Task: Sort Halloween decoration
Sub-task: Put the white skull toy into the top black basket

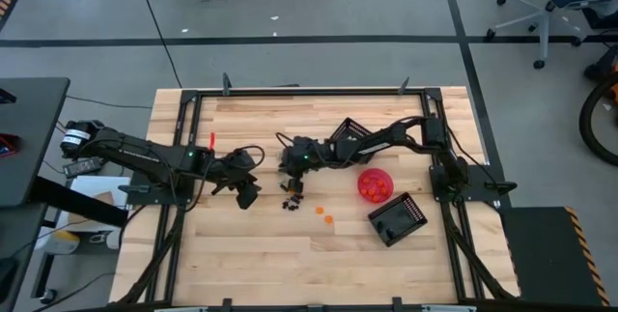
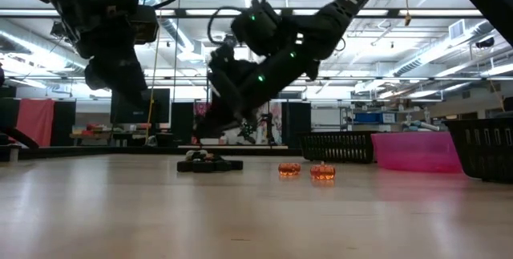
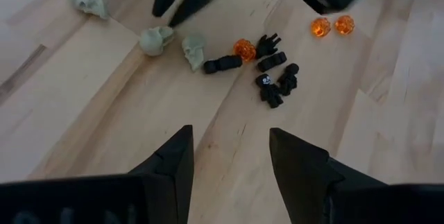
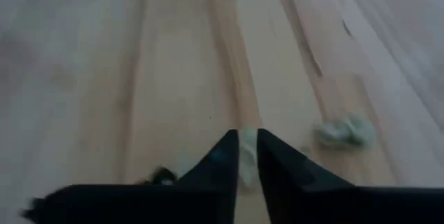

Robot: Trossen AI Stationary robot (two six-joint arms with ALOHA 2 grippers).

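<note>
Right gripper (image 4: 248, 156): fingers nearly together, holding nothing, above the wooden table (image 1: 251, 254) near its middle.
Left gripper (image 3: 229, 158): fingers partly open, nothing between them, hovering just beside the cluster of trinkets on its own side.
Pale skulls (image 3: 158, 40): three lie on the wood in a loose row, the nearest two close together, the third apart at the far end.
One of these skulls: on the table beside the right gripper's fingertips, blurred.
Black trinkets (image 3: 274, 78): a small huddle next to the skulls; one shows a white skull mark.
Orange pumpkin (image 3: 243, 49): lies among the black pieces, touching them.
Two orange pumpkins (image 2: 308, 170): side by side on the table, a little apart from the black huddle.
Pink bowl (image 1: 376, 184): holds orange pieces, on the right side.
Black slatted baskets (image 1: 397, 219): one just beside the bowl, the other behind the right arm.
</note>
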